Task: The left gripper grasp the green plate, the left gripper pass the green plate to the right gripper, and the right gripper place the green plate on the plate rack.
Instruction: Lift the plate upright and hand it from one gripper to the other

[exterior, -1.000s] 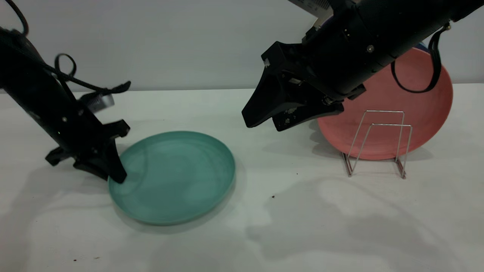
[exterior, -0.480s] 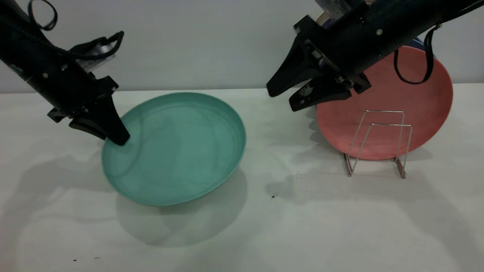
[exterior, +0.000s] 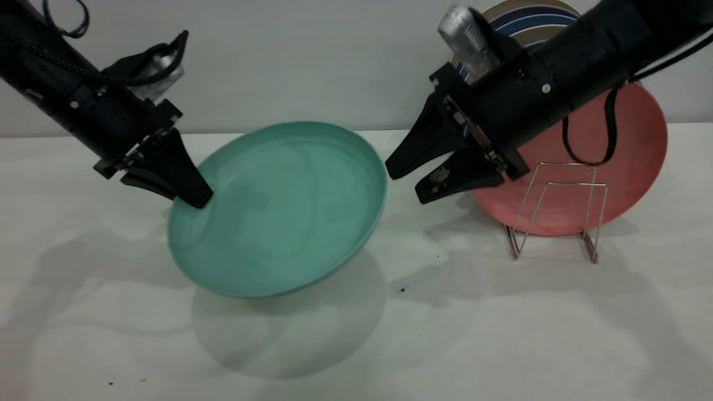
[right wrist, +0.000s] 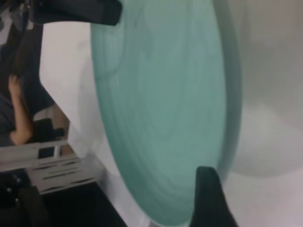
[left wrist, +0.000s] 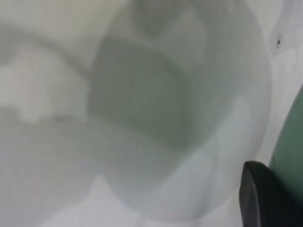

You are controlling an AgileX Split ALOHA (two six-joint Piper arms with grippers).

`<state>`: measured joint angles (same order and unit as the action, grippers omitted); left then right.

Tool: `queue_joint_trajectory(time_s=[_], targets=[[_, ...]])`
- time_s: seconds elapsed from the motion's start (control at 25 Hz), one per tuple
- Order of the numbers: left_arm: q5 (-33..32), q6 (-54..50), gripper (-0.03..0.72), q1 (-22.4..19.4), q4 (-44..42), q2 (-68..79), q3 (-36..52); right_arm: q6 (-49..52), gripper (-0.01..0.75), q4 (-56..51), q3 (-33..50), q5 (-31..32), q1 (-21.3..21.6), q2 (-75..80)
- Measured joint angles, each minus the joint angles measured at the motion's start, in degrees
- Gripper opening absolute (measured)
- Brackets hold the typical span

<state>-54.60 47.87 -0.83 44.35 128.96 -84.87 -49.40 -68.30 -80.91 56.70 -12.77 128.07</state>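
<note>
Pinching the rim nearest the table's left edge, the left gripper (exterior: 192,195) held the green plate (exterior: 278,209) clear of the table (exterior: 356,334), tilted so its hollow face turned toward the front edge. Only one of its black fingers (exterior: 172,172) showed fully in the exterior view; the other lay behind the plate. In the left wrist view little more than a dark fingertip (left wrist: 265,198) and a sliver of the plate (left wrist: 289,142) could be made out, the rest being pale tabletop and shadow.

The right gripper (exterior: 409,181) hung just beside the plate's opposite rim, its two fingers spread apart and closed on nothing. From the exterior view it could not be told whether a fingertip touched the rim. The right wrist view showed the plate (right wrist: 161,113) at a slant and blurred, with one fingertip (right wrist: 208,198) in front of it.

Toward the table's right edge and back from the front stood the plate rack (exterior: 557,211), holding a salmon-pink plate (exterior: 629,167) upright behind its wire loops. The right arm covered part of that plate. Several plates of different colours behind it showed only at their tops.
</note>
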Motion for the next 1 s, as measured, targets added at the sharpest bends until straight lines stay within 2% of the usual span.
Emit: queue_joint_trajectory(time_s=[0.4, 0.52, 0.6, 0.68, 0.8, 0.84, 0.92, 1.0], targets=[[1.85, 0.12, 0.02, 3.53, 0.46, 0.0, 0.0, 0.0, 0.504, -1.53, 0.0, 0.82, -0.9, 0.38], [1.91, 0.17, 0.02, 4.81, 0.47, 0.0, 0.0, -0.05, 0.477, -1.47, 0.0, 0.82, -1.54, 0.38], [1.86, 0.26, 0.02, 5.2, 0.57, 0.0, 0.0, -0.05, 0.43, -1.41, 0.0, 0.77, -1.6, 0.38], [1.86, 0.26, 0.02, 5.31, 0.58, 0.0, 0.0, -0.05, 0.345, -0.97, 0.0, 0.7, -1.5, 0.38], [1.86, 0.33, 0.03, 5.37, 0.46, 0.0, 0.0, -0.05, 0.15, 0.29, 0.0, 0.48, -1.5, 0.4], [1.7, 0.33, 0.04, 5.37, 0.46, -0.06, 0.0, -0.05, 0.118, 0.84, 0.0, -0.17, -1.5, 0.5], [1.47, 0.33, 0.077, 5.5, 0.69, -0.12, 0.0, -0.48, 0.107, 1.02, 0.0, -0.36, -1.48, 0.88], [1.06, 0.28, 0.163, 5.61, 0.91, -0.12, 0.0, -0.65, 0.103, 0.95, 0.0, -0.36, -1.48, 0.93]])
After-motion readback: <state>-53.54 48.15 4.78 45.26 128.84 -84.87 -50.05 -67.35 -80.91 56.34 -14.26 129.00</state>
